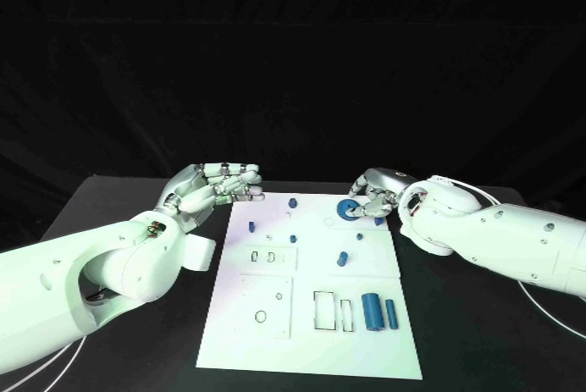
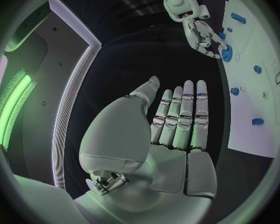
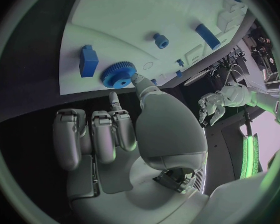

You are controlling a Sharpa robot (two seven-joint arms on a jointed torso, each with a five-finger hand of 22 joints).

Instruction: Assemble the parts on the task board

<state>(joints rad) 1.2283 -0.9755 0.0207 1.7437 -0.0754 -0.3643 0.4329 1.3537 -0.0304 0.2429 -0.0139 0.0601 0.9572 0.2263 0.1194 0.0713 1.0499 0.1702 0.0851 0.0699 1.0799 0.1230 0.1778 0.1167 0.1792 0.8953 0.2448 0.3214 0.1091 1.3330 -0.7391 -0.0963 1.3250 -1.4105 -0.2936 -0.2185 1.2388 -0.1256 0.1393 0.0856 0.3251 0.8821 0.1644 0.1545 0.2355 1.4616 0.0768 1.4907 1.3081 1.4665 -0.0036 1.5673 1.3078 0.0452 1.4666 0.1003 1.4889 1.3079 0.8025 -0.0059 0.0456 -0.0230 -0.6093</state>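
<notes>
I am watching my right hand (image 1: 376,197) touching the blue gear (image 3: 119,74), lying flat at the task board's (image 1: 367,341) far edge; my left hand (image 2: 177,119) is hovering, fingers straight, holding nothing.

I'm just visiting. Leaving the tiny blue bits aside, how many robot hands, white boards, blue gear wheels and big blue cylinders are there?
Hands: 2, the left hand and the right hand
White task board: 1
Blue gear: 1
Large blue cylinders, lying side by side: 2
Total: 6
</notes>
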